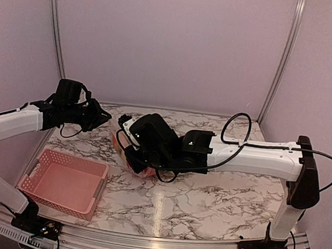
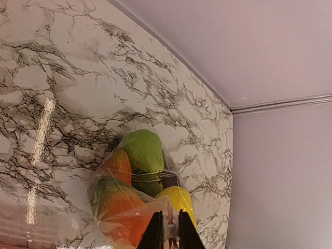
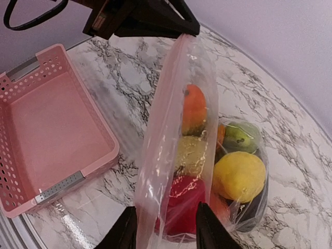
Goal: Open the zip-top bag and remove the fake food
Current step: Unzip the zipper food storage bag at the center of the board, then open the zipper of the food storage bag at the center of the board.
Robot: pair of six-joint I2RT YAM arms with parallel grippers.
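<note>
Right wrist view: the zip-top bag (image 3: 171,119) is held stretched up from the marble table (image 3: 129,78). Its top corner is pinched between the nearly closed fingers of the left gripper (image 2: 170,231), while the fingers of the right gripper (image 3: 166,231) are spread either side of the film, with no hold apparent. The fake food (image 3: 238,176) is bunched at the low end. With that weight borne by one thin pinch, the film could be dragged free and the zip strip missed.
</note>
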